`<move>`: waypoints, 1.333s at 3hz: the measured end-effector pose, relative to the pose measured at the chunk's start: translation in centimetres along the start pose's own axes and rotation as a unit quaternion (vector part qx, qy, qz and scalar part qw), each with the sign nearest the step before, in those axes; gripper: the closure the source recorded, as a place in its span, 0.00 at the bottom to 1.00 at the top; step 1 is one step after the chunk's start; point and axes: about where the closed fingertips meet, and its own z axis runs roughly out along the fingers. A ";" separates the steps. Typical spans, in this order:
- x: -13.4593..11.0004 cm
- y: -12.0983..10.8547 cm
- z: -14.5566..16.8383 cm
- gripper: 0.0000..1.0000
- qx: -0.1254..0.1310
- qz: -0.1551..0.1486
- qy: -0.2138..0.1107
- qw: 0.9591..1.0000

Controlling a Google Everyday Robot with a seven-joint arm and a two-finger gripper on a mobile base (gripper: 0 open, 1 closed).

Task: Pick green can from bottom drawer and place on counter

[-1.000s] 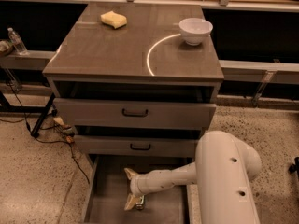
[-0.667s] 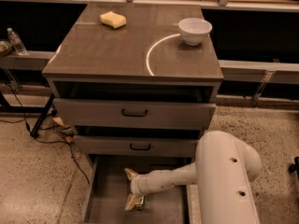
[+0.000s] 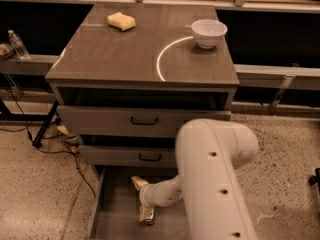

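The bottom drawer (image 3: 115,211) is pulled out, showing its flat grey floor. My gripper (image 3: 142,199) is low inside it, at the end of the white arm (image 3: 210,184) that reaches in from the right. Its two pale fingertips (image 3: 137,182) stand apart, so it is open. The green can is partly in view, beside the gripper's lower fingertip. The counter (image 3: 125,54) with its white arc is above.
A yellow sponge (image 3: 121,21) and a white bowl (image 3: 209,32) sit on the counter. The two upper drawers (image 3: 145,120) stand slightly open. A water bottle (image 3: 18,44) stands on the left ledge. Cables (image 3: 55,144) lie on the floor at left.
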 end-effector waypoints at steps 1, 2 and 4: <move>2.0 -1.6 -1.9 0.00 0.002 -0.096 0.084 0.992; 3.1 -3.5 -1.4 0.00 -0.020 -0.162 0.137 0.977; 4.3 -2.0 -1.1 0.00 -0.033 -0.194 0.116 0.974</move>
